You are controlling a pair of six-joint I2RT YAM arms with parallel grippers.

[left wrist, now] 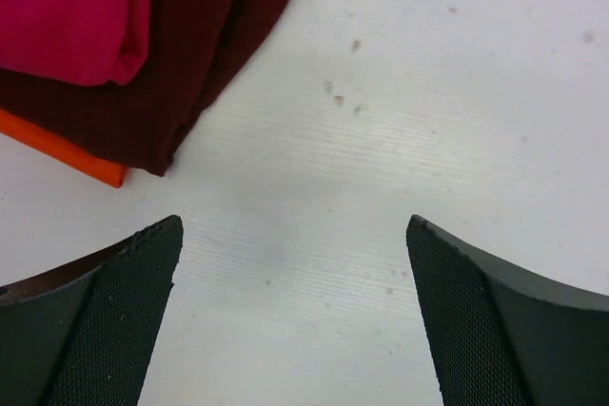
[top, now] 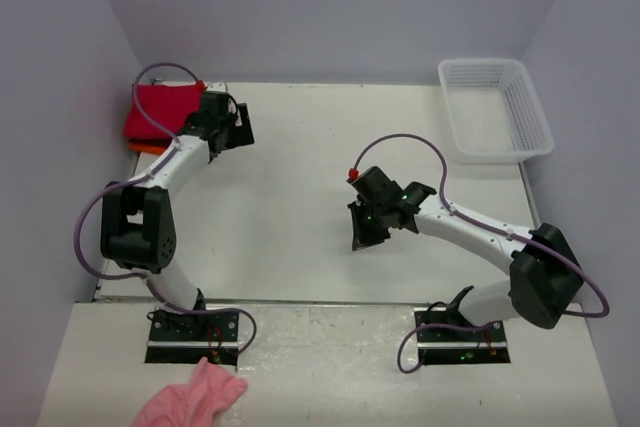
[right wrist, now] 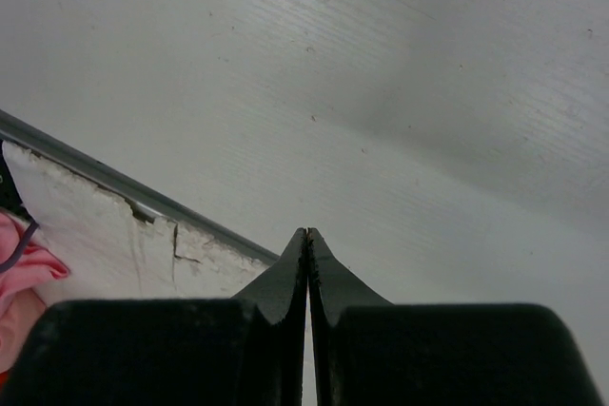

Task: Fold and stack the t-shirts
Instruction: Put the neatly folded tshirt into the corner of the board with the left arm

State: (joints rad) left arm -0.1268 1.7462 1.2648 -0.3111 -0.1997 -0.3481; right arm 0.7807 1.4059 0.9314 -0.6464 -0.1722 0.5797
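Three folded t-shirts lie stacked at the table's far left corner. The bright red one (top: 160, 112) is on top, the dark maroon one (left wrist: 200, 54) under it, and the orange one (top: 145, 148) at the bottom, only its edge showing. In the left wrist view the red shirt (left wrist: 67, 7) and orange edge (left wrist: 67, 151) sit at the upper left. My left gripper (top: 238, 127) is open and empty just right of the stack, over bare table (left wrist: 295, 230). My right gripper (top: 362, 237) is shut and empty over the table's middle (right wrist: 307, 235).
A white mesh basket (top: 495, 109) stands at the far right. A small pink fluffy cloth (top: 192, 399) lies on the near shelf by the left arm's base; it also shows in the right wrist view (right wrist: 24, 278). The table's near edge (right wrist: 133, 192) runs below the right gripper.
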